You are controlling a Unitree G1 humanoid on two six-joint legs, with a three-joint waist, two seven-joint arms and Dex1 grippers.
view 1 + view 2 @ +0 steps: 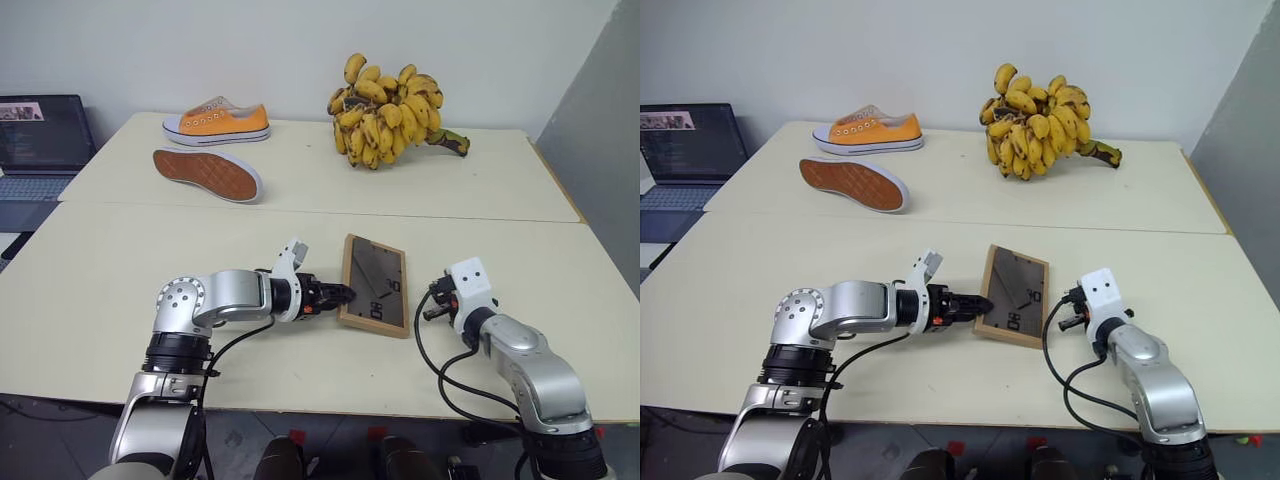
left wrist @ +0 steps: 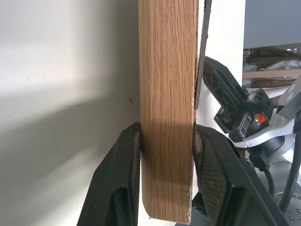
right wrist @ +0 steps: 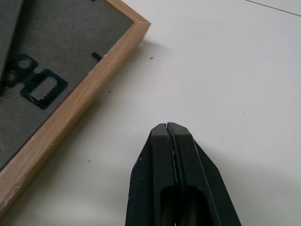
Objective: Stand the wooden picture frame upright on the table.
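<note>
Black fingers point(image 2: 117, 183) of the left gripper point(image 1: 340, 296) are closed on the left long edge of the wooden picture frame point(image 1: 374, 285), one pad pressed against each face of the light-wood rail, as is seen in the left wrist view. Fingers of the right gripper point(image 3: 172, 129) are pressed together with nothing between them; they are held just above the table point(image 1: 150, 250), near the frame's right edge but apart from it.

The frame is seen near the front middle of the table, on the nearer of the two slabs, with its dark grey back and black marks turned upward. Whether it lies flat or is tipped slightly on the gripped side cannot be told from the head views. In the right wrist view a small black sawtooth hanger point(image 3: 40, 87) is shown fixed to the grey backing, close to one corner of the wooden rim.

On the far slab, beyond the seam, an orange sneaker point(image 1: 217, 122) is set upright, and a second sneaker point(image 1: 207, 174) is laid on its side with its sole shown. A large bunch of bananas point(image 1: 390, 110) is placed to their right. An open laptop point(image 1: 38, 150) is seen off the table's left edge.
</note>
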